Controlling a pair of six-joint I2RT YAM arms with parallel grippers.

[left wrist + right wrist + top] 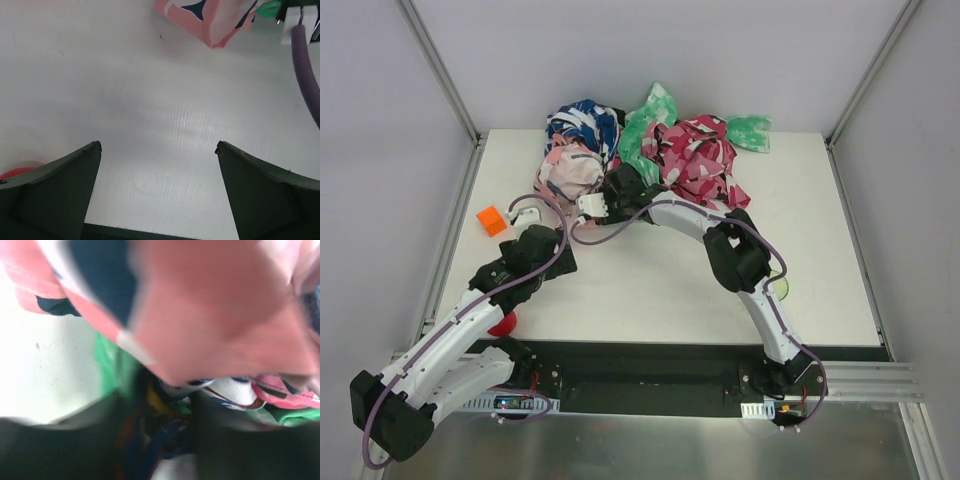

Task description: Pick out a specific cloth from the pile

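Up top, the overhead camera had the whole layout: the heap of bright patterned fabrics (pixel 650 150) sat at the far middle of the white tabletop (pixel 660 290). Its navy-blue folds were on the left with pink-and-white just below them, green and magenta to the right.

Only that view gave both arms whole. The right arm (pixel 740 255) was bent hard at the elbow and reached left across the tabletop, its wrist right at the near edge of the heap. The left arm (pixel 470 320) lay low and stretched out from the near left corner, ending short of the pink fabric, close to a small orange block (pixel 492 220).

The left wrist camera added what the overhead could not. The left tool (pixel 158 146) had its dark fingers (pixel 60 190) spread wide over bare tabletop, a corner of pink-and-white cloth (pixel 210 20) well ahead and a purple cable (pixel 306 70) at the right edge.

The right wrist camera was jammed in close and blurred. Pink fabric filled the top, with green and a jumble of colours beneath and dark shapes on either side. Whether the right tool (pixel 162 405) was apart or clamped on anything, I couldn't tell.

And the plain black cloth? No view picked it out for certain. The dark patches at the heap's near edge, by the right wrist, were either fabric or arm.
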